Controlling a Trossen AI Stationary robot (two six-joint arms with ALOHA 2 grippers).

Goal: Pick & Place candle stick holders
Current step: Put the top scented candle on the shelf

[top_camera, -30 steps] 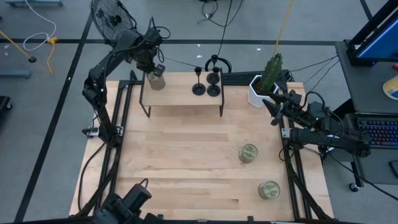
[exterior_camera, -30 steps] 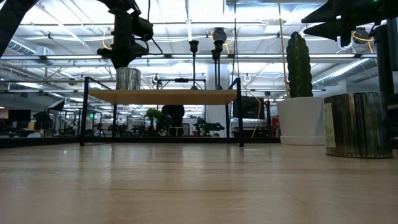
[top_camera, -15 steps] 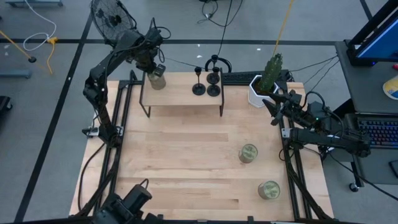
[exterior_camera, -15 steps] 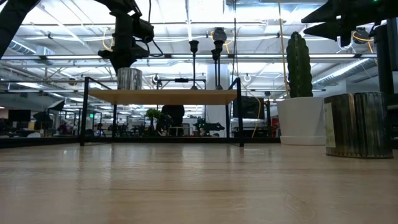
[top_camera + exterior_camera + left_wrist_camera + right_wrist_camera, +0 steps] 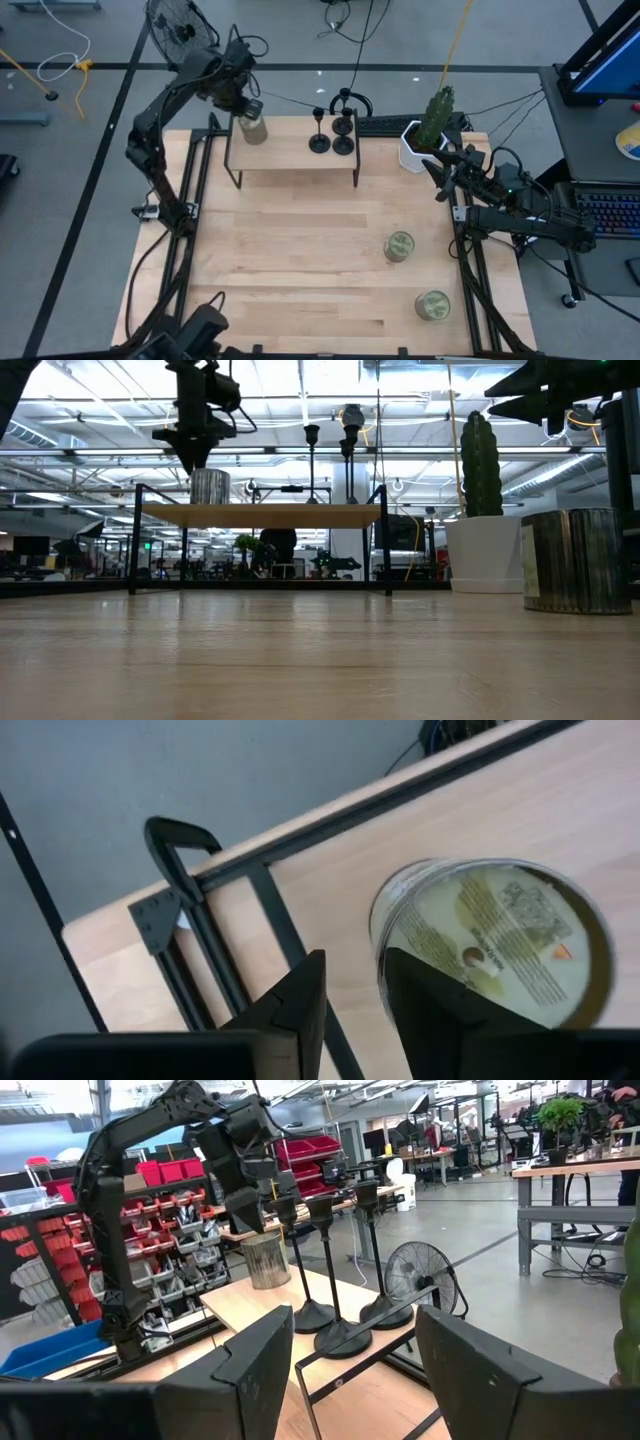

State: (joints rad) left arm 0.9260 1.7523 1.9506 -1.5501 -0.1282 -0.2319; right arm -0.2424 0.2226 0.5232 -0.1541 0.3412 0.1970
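Three black candlestick holders (image 5: 318, 143) (image 5: 343, 125) (image 5: 343, 146) stand on their round bases on a small wooden shelf (image 5: 290, 155) at the table's far side. They also show in the right wrist view (image 5: 340, 1338). A glass jar (image 5: 252, 129) stands at the shelf's left end. My left gripper (image 5: 243, 106) hovers just above and left of the jar (image 5: 490, 935), its fingers a narrow gap apart (image 5: 355, 960), and it is empty. My right gripper (image 5: 438, 178) is open and empty (image 5: 355, 1330) at the table's right side, pointing toward the shelf.
A white pot with a cactus (image 5: 422, 140) stands right of the shelf, close to my right gripper. Two more jars (image 5: 400, 245) (image 5: 432, 305) stand on the table's right half. Bare wood lies in front of the shelf, and the table's black frame rails (image 5: 190, 200) run along both sides.
My left gripper has risen from the top of the jar on the shelf and drifted a little toward the table's left edge. The jar stays upright where it was.
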